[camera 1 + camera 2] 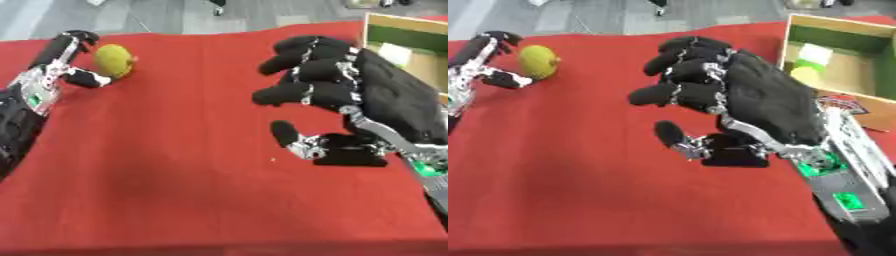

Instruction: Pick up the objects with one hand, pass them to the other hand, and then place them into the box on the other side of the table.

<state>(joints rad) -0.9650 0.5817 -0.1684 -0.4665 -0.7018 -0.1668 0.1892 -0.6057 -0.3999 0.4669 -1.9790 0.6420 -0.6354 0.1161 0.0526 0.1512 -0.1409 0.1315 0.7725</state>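
Note:
A yellow-green round fruit (114, 60) lies on the red tablecloth (175, 165) at the far left. My left hand (42, 82) reaches in from the left edge, open, with its fingers above the fruit and its thumb (87, 79) just below, touching or nearly touching it. My right hand (385, 100) hovers over the right half of the table, fingers relaxed and spread toward the left, holding nothing. The cardboard box (866, 75) stands at the far right corner, behind the right hand.
Inside the box lie a yellow-green round object (805, 74) and a pale green-and-white item (815, 52). A red and dark logo is printed on the box's front. Grey floor shows beyond the table's far edge.

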